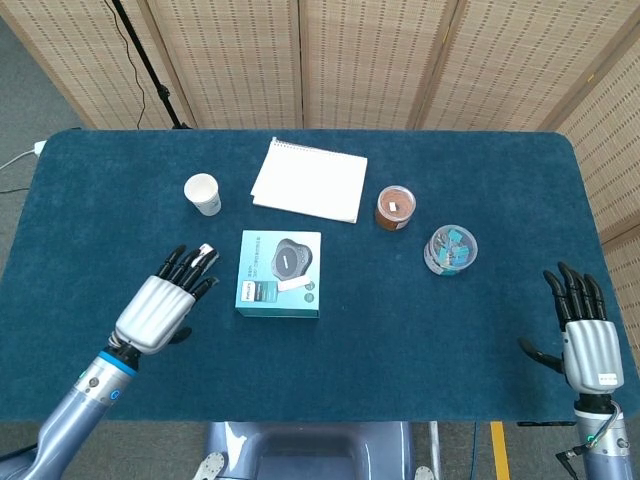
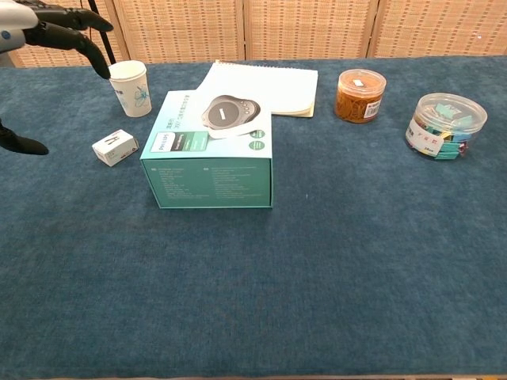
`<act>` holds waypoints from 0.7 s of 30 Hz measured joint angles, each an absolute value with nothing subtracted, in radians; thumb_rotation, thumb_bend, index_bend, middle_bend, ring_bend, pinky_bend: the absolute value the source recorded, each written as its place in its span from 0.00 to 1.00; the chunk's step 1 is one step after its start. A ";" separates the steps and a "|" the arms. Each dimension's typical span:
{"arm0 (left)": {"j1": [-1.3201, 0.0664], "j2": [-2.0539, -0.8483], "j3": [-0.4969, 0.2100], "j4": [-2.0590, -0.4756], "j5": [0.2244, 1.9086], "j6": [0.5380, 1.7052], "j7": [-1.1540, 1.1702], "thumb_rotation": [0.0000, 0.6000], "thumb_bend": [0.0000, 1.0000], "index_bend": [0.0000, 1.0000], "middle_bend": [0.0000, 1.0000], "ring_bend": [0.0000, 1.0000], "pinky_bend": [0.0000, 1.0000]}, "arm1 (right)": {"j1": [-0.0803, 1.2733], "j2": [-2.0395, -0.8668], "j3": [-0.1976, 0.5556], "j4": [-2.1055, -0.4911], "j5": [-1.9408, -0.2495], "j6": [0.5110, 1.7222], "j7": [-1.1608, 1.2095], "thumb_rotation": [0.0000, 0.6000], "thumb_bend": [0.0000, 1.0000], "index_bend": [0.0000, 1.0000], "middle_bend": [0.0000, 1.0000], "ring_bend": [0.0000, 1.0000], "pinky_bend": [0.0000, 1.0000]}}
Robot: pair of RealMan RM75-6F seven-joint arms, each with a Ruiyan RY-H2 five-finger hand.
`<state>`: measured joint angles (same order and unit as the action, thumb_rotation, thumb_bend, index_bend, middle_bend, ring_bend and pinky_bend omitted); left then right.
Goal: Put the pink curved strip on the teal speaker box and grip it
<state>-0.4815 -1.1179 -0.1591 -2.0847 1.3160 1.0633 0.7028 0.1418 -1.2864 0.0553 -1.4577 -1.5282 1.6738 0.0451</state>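
From the head view, the left hand hovers with fingers spread, empty, over the small white box just left of the teal speaker box. The right hand, also spread and empty, sits at the bench's near right edge. The chest view shows the left hand's fingertips above the paper cup. I cannot find the pink strip.
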 measured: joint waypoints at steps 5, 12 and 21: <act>-0.547 -1.166 -0.180 -2.089 1.204 1.016 0.702 1.00 0.00 0.29 0.00 0.00 0.00 | 0.136 -1.276 0.065 -1.454 -1.530 1.664 0.059 1.00 0.00 0.00 0.00 0.00 0.00; -0.621 -1.255 -0.207 -2.072 1.106 1.001 0.673 0.73 0.00 0.39 0.00 0.00 0.00 | 0.131 -1.273 0.075 -1.455 -1.535 1.655 0.068 1.00 0.00 0.00 0.00 0.00 0.00; -0.680 -1.361 -0.219 -1.997 1.091 1.049 0.647 0.48 0.00 0.43 0.00 0.00 0.00 | 0.123 -1.274 0.081 -1.463 -1.548 1.649 0.067 1.00 0.00 0.00 0.00 0.00 0.00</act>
